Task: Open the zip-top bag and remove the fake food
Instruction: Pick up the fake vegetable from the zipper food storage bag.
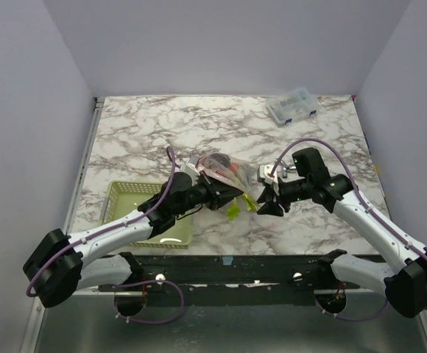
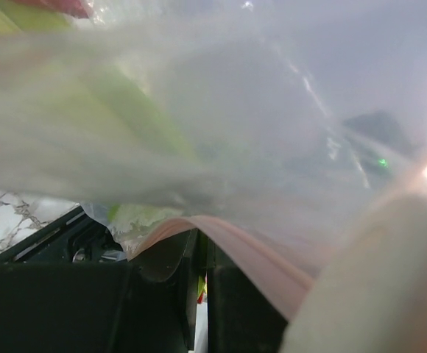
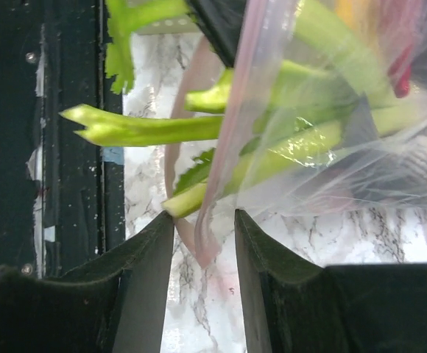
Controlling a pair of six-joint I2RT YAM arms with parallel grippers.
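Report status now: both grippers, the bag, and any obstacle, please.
Left gripper shut on zip-top bag. Right gripper open, zip edge between its jaws. Green stalks poke out of bag mouth. No obstacle seen.

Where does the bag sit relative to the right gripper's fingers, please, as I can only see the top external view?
Observer: In the right wrist view the right gripper stands open, and the pinkish zip strip of the zip-top bag hangs in the gap between its fingers.
Operator: Is any food coming out of the bag?
Observer: Yes, a pale green stalk reaches out past the strip, its tip over the dark table edge.
Operator: And the left side?
Observer: The bag's film nearly fills the left wrist view, and the strip runs down into the left gripper, which is shut on it.
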